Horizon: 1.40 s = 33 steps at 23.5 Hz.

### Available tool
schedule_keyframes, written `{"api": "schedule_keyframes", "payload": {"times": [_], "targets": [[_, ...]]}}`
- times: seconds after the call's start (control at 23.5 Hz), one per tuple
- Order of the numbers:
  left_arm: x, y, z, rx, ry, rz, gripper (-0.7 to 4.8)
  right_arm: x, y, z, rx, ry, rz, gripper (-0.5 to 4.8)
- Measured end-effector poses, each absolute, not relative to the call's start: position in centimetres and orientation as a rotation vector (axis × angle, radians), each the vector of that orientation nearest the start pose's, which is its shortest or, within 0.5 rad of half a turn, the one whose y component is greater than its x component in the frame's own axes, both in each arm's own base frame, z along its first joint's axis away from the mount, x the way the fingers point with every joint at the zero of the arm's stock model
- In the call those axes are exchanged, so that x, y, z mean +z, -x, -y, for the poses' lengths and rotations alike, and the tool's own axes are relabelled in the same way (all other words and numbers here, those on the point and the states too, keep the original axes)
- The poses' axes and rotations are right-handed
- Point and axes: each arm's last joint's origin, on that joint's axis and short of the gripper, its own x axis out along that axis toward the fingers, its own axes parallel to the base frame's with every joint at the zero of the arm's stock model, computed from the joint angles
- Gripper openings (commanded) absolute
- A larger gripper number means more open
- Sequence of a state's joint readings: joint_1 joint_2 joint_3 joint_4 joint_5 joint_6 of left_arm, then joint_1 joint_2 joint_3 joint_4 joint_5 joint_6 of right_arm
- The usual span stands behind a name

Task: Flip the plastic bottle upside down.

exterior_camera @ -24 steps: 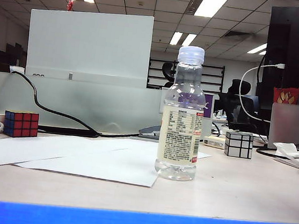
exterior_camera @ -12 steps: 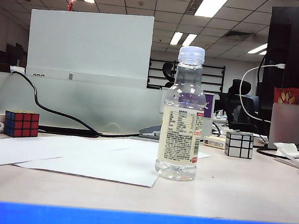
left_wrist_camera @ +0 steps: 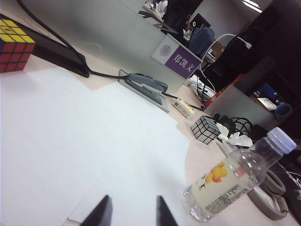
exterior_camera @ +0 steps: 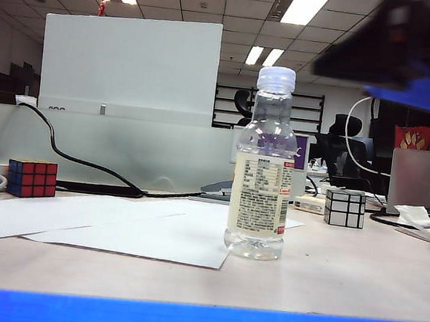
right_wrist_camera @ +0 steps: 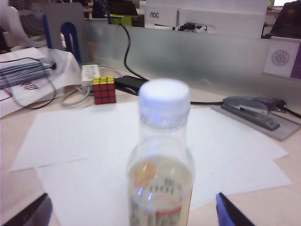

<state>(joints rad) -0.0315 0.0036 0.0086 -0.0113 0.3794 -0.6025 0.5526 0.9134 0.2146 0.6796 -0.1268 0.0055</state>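
R arm swung in; R pincer [right_wrist_camera: 134, 209] wide open short of plastic bottle [right_wrist_camera: 160, 165], no contact; L pincer [left_wrist_camera: 129, 212] part-open

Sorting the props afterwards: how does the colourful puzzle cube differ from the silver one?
The colourful cube shows red, blue and yellow faces; the silver cube is mirror-grey all over. In the exterior view the colourful cube sits left of the plastic bottle, the silver cube to its right. Both have black grid lines, rest on the table and stand shorter than the bottle.

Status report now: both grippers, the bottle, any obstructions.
Right gripper open, jaws still short of the plastic bottle, no contact. Left gripper partly open, empty, over the paper sheets. Bottle upright, cap on. Nothing blocking it.
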Motion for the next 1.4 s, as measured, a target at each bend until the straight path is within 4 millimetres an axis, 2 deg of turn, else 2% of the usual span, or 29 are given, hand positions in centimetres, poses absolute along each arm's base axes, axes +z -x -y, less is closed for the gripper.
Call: {"api": "schedule_keyframes", "payload": {"times": [0.13, 0.21, 0.38, 0.64, 0.81, 0.85, 0.98, 1.1, 1.15, 1.19, 1.32, 1.4], "targets": [[16.5, -9.5, 1.4, -0.399, 0.595, -0.131, 1.25, 20.9, -18.7, -12.0, 0.680, -0.008, 0.001, 4.79], [16.5, -9.5, 1.4, -0.399, 0.595, -0.131, 1.25, 21.6, -20.2, -12.9, 0.680, -0.011, 0.016, 4.79], [16.5, -9.5, 1.4, -0.399, 0.595, -0.131, 1.25, 21.4, -22.7, -14.4, 0.681, -0.002, -0.025, 4.79], [16.5, -9.5, 1.4, -0.400, 0.580, -0.126, 1.25, 19.1, -24.0, -15.2, 0.666, 0.025, -0.115, 4.79], [16.5, -9.5, 1.4, -0.399, 0.572, -0.124, 1.25, 18.9, -24.1, -15.2, 0.638, 0.029, -0.124, 4.79], [16.5, -9.5, 1.4, -0.398, 0.570, -0.124, 1.25, 18.9, -24.1, -15.1, 0.627, 0.031, -0.123, 4.02], [16.5, -9.5, 1.4, -0.397, 0.569, -0.123, 1.25, 18.9, -24.1, -15.1, 0.616, 0.032, -0.123, 1.20], [16.5, -9.5, 1.4, -0.397, 0.569, -0.123, 1.25, 19.0, -24.1, -15.1, 0.618, 0.032, -0.113, 1.07], [16.5, -9.5, 1.4, -0.396, 0.569, -0.123, 1.25, 19.0, -24.2, -15.1, 0.618, 0.032, -0.113, 0.24], [16.5, -9.5, 1.4, -0.397, 0.569, -0.123, 1.25, 19.1, -24.2, -15.1, 0.618, 0.032, -0.112, -0.04], [16.5, -9.5, 1.4, -0.396, 0.569, -0.123, 1.25, 19.1, -24.2, -15.2, 0.622, 0.006, -0.118, -0.07], [16.6, -9.5, 1.4, -0.398, 0.568, -0.118, 1.25, 19.3, -24.2, -15.1, 0.617, -0.080, -0.118, -0.07]]}}
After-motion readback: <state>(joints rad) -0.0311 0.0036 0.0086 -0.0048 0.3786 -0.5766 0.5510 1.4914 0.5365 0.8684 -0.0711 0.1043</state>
